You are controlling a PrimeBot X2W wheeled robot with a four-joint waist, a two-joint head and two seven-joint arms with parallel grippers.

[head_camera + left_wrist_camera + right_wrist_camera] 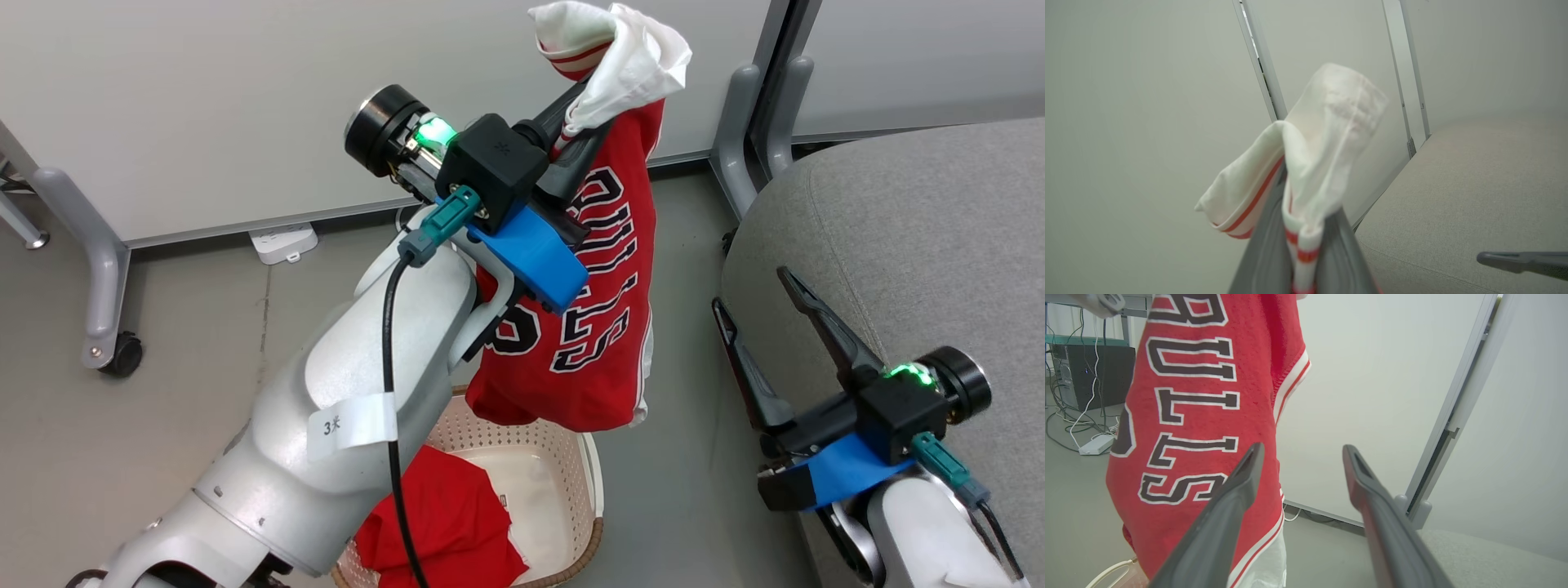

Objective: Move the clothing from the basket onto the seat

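One jersey (592,327) hangs over the basket (589,478), clamped in our left gripper (584,102); our right gripper (749,287) has fingers apart.

head downward, wrists close on jersey (608,359)

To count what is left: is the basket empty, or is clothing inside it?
Not empty. A plain red garment lies inside the basket; the jersey hangs above it, held by the left hand.

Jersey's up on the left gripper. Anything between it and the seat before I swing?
Yes: the open right gripper hovers at the near edge of the seat, between it and the jersey hanging from the left gripper. Nothing else visible intervenes.
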